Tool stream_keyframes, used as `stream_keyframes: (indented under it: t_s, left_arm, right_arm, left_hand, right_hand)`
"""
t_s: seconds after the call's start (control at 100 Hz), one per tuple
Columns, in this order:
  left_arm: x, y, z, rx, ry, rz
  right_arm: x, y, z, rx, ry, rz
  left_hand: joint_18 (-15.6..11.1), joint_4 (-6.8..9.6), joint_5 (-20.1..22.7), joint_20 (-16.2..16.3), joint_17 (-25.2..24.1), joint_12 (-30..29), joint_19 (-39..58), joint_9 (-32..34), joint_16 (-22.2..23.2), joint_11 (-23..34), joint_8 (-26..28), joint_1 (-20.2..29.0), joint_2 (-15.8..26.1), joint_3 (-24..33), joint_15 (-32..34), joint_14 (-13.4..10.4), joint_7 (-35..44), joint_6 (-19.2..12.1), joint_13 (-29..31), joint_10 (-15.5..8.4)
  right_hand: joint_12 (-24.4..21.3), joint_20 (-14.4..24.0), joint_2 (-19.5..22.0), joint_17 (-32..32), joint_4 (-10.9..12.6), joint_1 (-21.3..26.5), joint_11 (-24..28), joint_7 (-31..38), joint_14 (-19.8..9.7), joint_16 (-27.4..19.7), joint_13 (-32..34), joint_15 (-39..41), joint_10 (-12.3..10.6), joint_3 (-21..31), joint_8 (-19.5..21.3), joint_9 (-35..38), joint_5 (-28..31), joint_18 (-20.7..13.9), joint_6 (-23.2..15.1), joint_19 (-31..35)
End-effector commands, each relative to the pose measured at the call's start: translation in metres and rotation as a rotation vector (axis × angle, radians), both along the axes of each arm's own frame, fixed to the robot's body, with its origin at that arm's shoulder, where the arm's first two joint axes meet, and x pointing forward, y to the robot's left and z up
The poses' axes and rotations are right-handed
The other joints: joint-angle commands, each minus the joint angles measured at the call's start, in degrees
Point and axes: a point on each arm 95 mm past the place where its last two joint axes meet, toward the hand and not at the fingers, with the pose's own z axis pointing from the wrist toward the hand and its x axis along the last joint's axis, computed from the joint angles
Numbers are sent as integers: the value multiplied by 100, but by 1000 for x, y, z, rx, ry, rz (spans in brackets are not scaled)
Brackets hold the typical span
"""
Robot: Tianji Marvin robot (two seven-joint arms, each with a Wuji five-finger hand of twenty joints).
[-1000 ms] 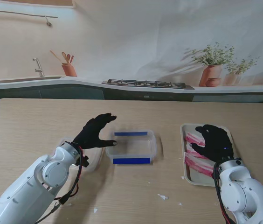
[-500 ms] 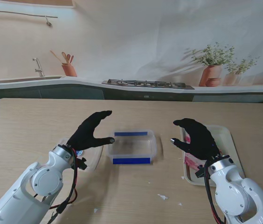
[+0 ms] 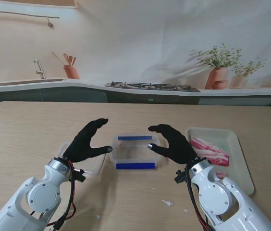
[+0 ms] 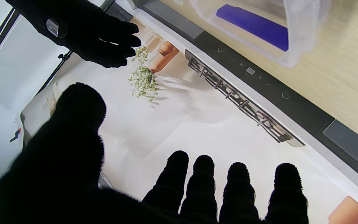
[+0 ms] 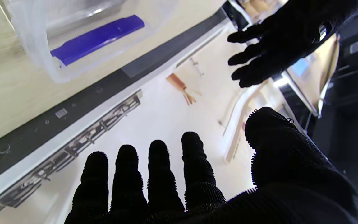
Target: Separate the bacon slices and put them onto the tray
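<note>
Pink-and-white bacon slices point(image 3: 211, 151) lie on the cream tray point(image 3: 239, 161) at the right of the table. A clear plastic box point(image 3: 135, 151) with two blue strips sits mid-table. My left hand point(image 3: 88, 140) hovers open on the box's left side, thumb and fingers spread. On the box's right side my right hand point(image 3: 172, 142) is raised and open, left of the tray and holding nothing. Each wrist view shows the other hand point(image 4: 89, 34) point(image 5: 286, 37) and a corner of the box point(image 4: 300, 34) point(image 5: 39, 43).
A clear lid or shallow dish point(image 3: 93, 166) lies just left of the box, partly under my left wrist. Small white scraps point(image 3: 167, 203) dot the near table. The counter with a hob point(image 3: 150, 86) runs along the table's far edge.
My right hand has lifted off the bacon on the tray and swung left to the box's right side, empty. The left hand has drawn slightly nearer to me.
</note>
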Motion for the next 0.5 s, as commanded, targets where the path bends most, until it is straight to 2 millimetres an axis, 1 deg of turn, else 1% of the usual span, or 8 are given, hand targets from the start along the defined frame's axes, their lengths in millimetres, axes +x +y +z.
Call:
stream_keyframes:
  t_s: [0.0,0.12,0.22,0.49]
  left_arm:
    - [0,-2,-9,-5,38,-7]
    - [0,-3,-14,21,49,-13]
    - [0,-4,-18,12,68,-4]
    - [3,-4,-21,25,82,-1]
  right_arm:
    - [4,6,-13,-20,42,16]
    - [10,9,-21,2,83,22]
    - [14,12,-27,-2,84,27]
    - [14,11,-32,-36,79,17]
  left_hand:
    - [-9,208,35,60,-28,-101,-21,-102,-97,-92,-72,60,48,-182,-129,-79,-153,7,-111,-111]
    - [-10,197,31,61,-16,-108,-13,-99,-81,-92,-72,33,89,-191,-132,-73,-157,23,-98,-102]
    - [-24,196,52,54,-58,-106,-30,-94,-77,-79,-70,60,97,-179,-142,-78,-151,42,-105,-89]
    - [-29,191,62,49,-75,-116,-33,-93,-64,-56,-78,55,127,-158,-147,-58,-171,54,-109,-94]
  right_hand:
    - [-64,37,181,-134,335,-109,-176,-99,-242,-70,-5,-129,-183,-176,-72,-91,-223,-114,-168,-207]
    - [-74,-18,163,-205,344,-119,-209,-131,-261,-96,-64,-187,-205,-204,-102,-156,-274,-160,-199,-299]
    - [-74,-41,135,-210,349,-138,-212,-120,-277,-102,-63,-197,-230,-227,-106,-179,-283,-165,-257,-333]
    - [-67,-58,126,-232,363,-129,-198,-66,-261,-105,-73,-200,-224,-236,-98,-201,-295,-132,-249,-368]
